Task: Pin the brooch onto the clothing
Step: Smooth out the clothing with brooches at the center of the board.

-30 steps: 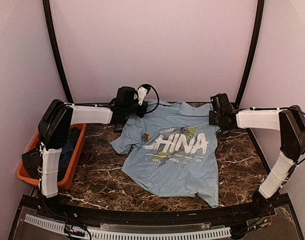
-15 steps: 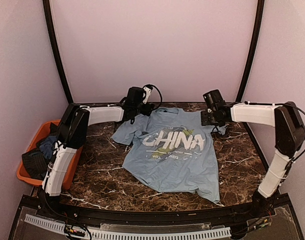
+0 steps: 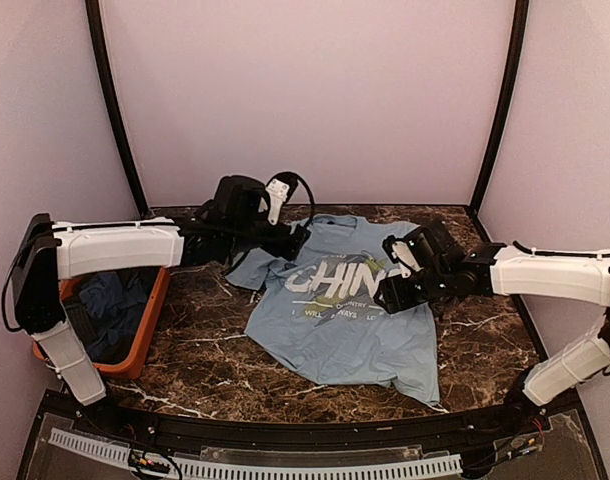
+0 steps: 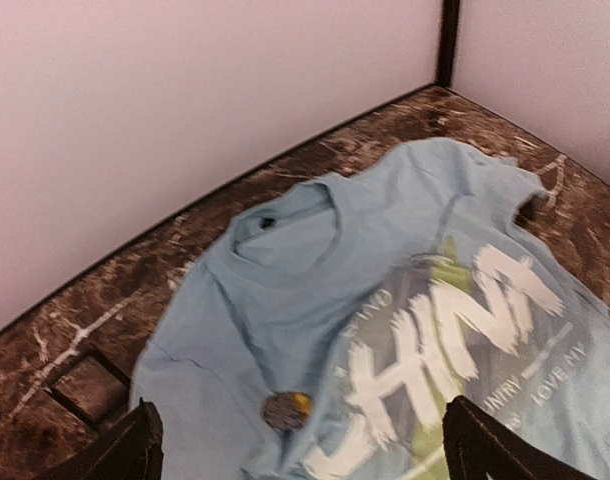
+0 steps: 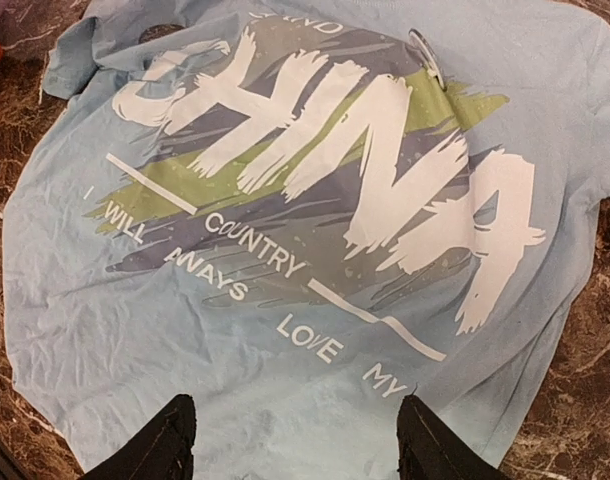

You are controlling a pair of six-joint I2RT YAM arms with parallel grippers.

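Brooch [image 4: 285,410] on shirt [image 4: 235,320], lying flat just beside the C of the big white lettering, below the collar. Left gripper [image 4: 305,445] hangs over it, jaws spread wide, nothing between them. In its wrist view the disc sits just ahead of the fingertips, inside the gap and a touch left of centre. Disc is round, so there is no long axis to line up with; the approach looks like a short reach forward and down. Right gripper [image 5: 297,440] is over the lower chest, fingers partly apart and empty, the small print just ahead of it. Brooch shows at the top left of its view, just above the far end of the lettering. Left arm is clearly the nearer. A pale oval [image 5: 425,50] lies at the top of the green patch above the lettering, too blurred to name. Cannot tell whether the brooch is pinned through the cloth or only resting on it.
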